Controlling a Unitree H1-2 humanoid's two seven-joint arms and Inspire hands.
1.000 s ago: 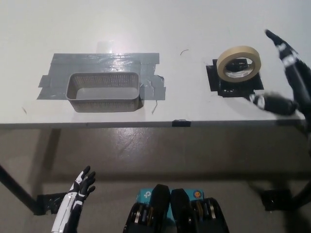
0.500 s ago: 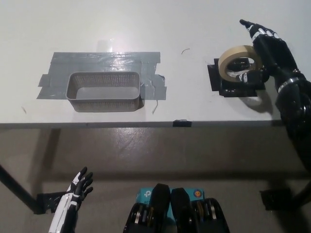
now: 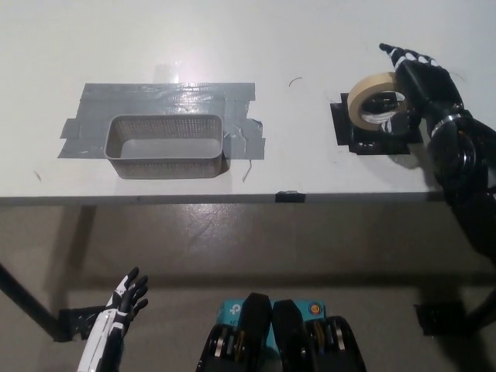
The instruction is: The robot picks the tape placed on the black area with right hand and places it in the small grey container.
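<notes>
The roll of tape [image 3: 370, 96], cream-coloured, was seen standing tilted on the black area [image 3: 373, 130] at the right of the white table [image 3: 248, 46]. The black right hand [image 3: 422, 81] was laid against the roll's right side, with fingers [image 3: 395, 54] stretched past its far edge; whether the roll was actually gripped could not be told. The small grey container [image 3: 166, 146], a mesh basket, was set well apart to the left on a patch of grey tape [image 3: 167, 101]. The white left hand [image 3: 124, 298] was held low below the table edge, fingers spread, holding nothing. No legible writing or brand was made out on the roll or the basket.
</notes>
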